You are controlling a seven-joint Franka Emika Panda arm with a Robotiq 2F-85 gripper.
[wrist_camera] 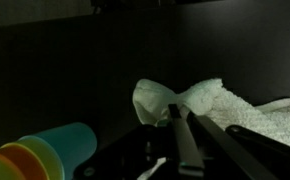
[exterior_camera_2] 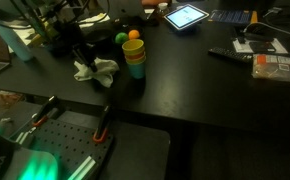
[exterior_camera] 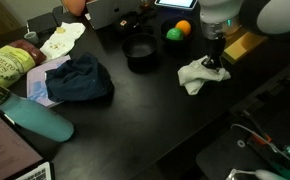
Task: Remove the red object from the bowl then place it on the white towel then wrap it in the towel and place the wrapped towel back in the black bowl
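Gripper (exterior_camera: 214, 62) of mine is just opening on a fold of the white towel (exterior_camera: 195, 76), presumably to let it go; I can't see the red object, likely bundled inside. Black bowl (exterior_camera: 140, 52) stands near.

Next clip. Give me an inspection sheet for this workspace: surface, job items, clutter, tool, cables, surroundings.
Surface: dark table, dimly lit.
Job's things: white towel crumpled on the table, apart from the black bowl. Red object: nothing seen; it may be hidden in the towel.
Clutter: dark blue cloth, teal bottle, stacked cups.
Grippers: tool down on the towel, its fingers just opening on a fold in the wrist view.
Cables: black ones and a white one in the outside views.
Surroundings: lit tablet at the table's far edge; the rest is too dark to tell.
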